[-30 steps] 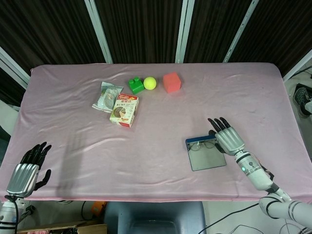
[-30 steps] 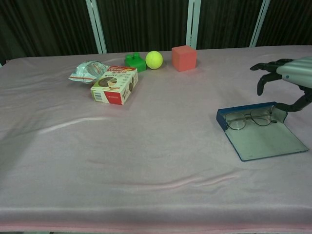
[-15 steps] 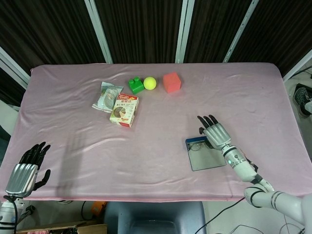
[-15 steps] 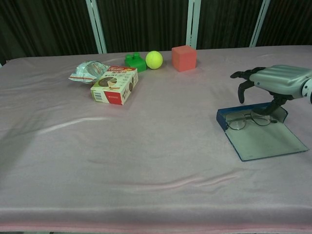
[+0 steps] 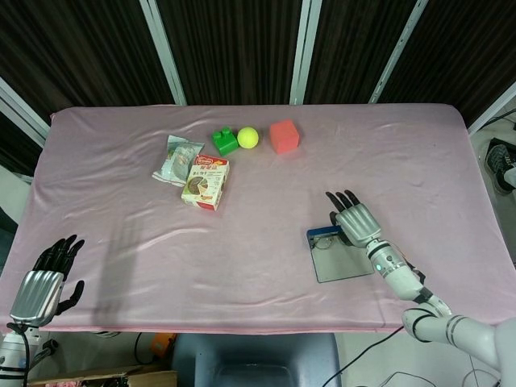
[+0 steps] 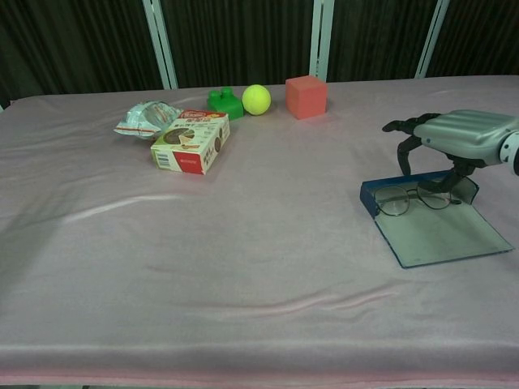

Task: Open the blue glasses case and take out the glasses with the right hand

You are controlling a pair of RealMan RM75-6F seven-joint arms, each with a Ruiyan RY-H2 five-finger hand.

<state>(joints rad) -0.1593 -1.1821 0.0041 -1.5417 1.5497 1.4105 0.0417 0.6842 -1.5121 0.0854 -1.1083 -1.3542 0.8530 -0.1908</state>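
Glasses (image 6: 412, 197): lying in the open blue case (image 6: 442, 235), at its far edge against the raised blue wall, near the right side of the table (image 6: 268, 267). Lid laid flat toward the near edge, so the frames are exposed from above and ready for a pick.

Right hand (image 6: 454, 138): poised just above the glasses, palm down, thumb inside the case over the frame, fingers beyond its blue wall; holds nothing that can be seen, and contact with the frame cannot be told. Judged to be lining up a pinch on the case's raised blue wall.

Left hand (image 5: 47, 282): at the near left corner, well apart, fingers spread, empty; idle, since the task names the right.

Other items, at the back, from left to just right of centre: wrapped packet (image 6: 144, 117), box, green block (image 6: 224, 102), yellow ball (image 6: 256, 99), red cube (image 6: 306, 96). None in the way of the reach.
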